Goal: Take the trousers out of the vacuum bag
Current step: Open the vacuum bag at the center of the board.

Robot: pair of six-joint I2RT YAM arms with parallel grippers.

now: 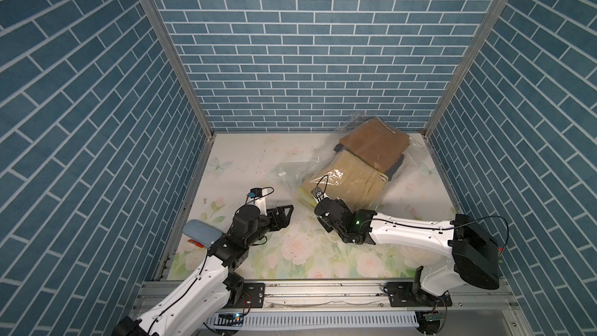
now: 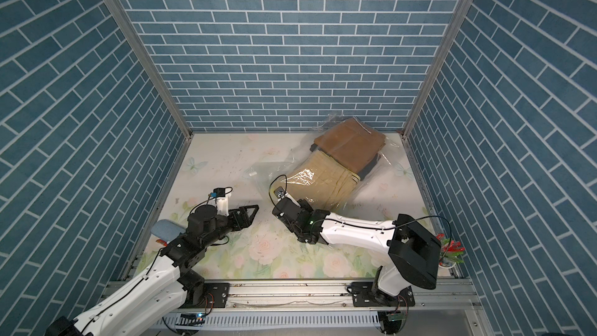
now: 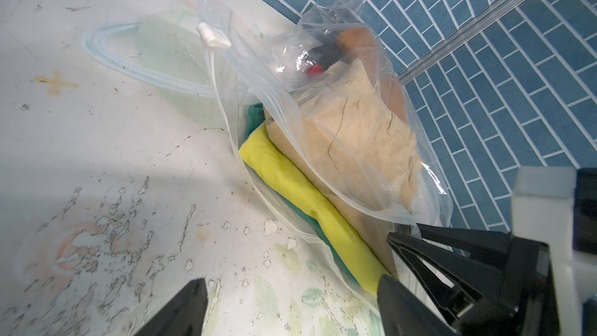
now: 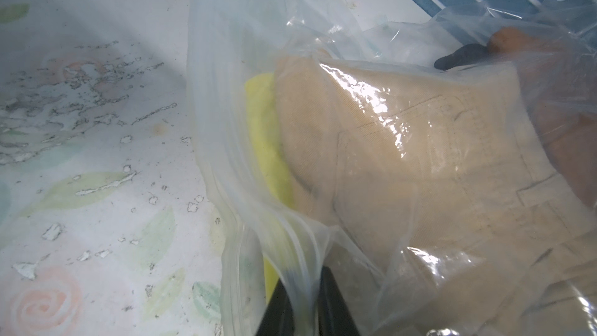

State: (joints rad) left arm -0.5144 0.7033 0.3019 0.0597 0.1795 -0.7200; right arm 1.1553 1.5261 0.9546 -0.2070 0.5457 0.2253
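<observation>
The vacuum bag (image 1: 292, 169), clear and crinkly, lies at the back right of the floral table, with a white slider (image 3: 213, 38) on its zip strip. Inside it are folded trousers: khaki (image 1: 349, 179), mustard-brown (image 1: 374, 147), lime-yellow (image 3: 290, 185), green (image 3: 255, 114) and a bit of red (image 3: 315, 71). My right gripper (image 4: 305, 289) is shut on the bag's plastic edge at its mouth, right by the yellow and khaki cloth. My left gripper (image 1: 284, 211) stands open over the bare table, just left of the bag's mouth, with nothing between its fingers (image 3: 397, 298).
A grey-blue oval case (image 1: 200, 232) sits at the table's left edge beside the left arm. Blue brick walls (image 1: 290, 59) close in three sides. A metal rail (image 1: 323, 292) runs along the front edge. The bag's far end leans against the back wall.
</observation>
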